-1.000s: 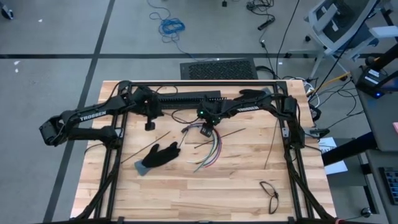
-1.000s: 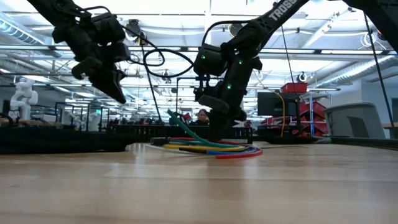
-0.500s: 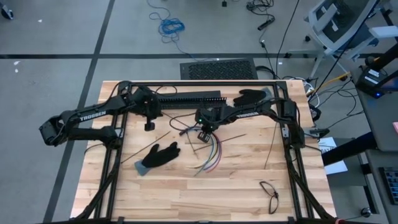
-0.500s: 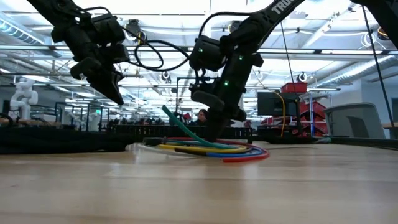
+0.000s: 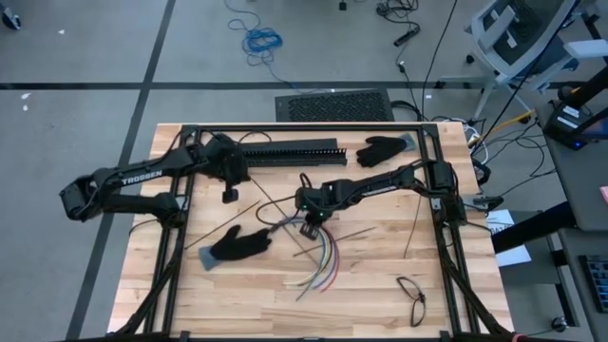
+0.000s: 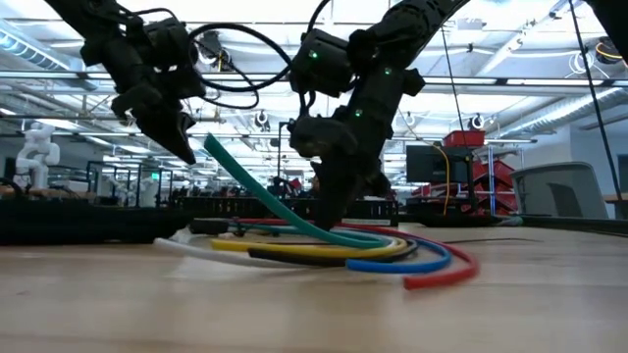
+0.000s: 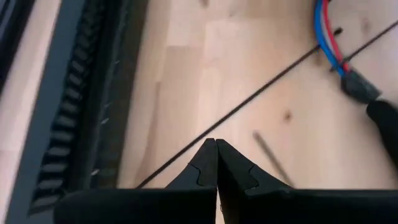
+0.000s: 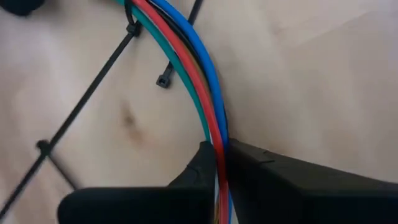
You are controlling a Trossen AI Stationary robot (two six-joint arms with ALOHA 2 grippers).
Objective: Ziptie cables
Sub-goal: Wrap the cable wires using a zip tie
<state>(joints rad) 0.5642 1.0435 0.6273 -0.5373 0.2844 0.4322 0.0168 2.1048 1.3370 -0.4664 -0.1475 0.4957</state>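
You are looking down on a wooden tabletop (image 5: 380, 275) with two dark arms reaching in from its sides.

Your right gripper (image 5: 308, 224) sits near the middle of the tabletop, its fingers (image 8: 205, 165) clamped on the cables (image 5: 323, 258). In the right wrist view, three of them, blue, red and green, pass between the fingers. The low view shows six cables fanned on the wood: green, white, yellow, black, blue and red, with the green one arching up off the surface toward the gripper.

Your left gripper (image 5: 228, 193) hovers above the tabletop's left rear part, apart from the cables, with its fingers (image 7: 202, 165) pressed together and nothing between them.

Several thin black zip ties (image 5: 344, 234) lie loose on the wood around the cables; at least three can be counted in the right wrist view.

Two black gloves lie on the tabletop: one glove (image 5: 236, 245) left of the cables, the other glove (image 5: 380, 150) at the rear. One long slotted bar (image 5: 285, 150) lies along the rear edge. One pair of glasses (image 5: 411, 294) lies near the front right corner.
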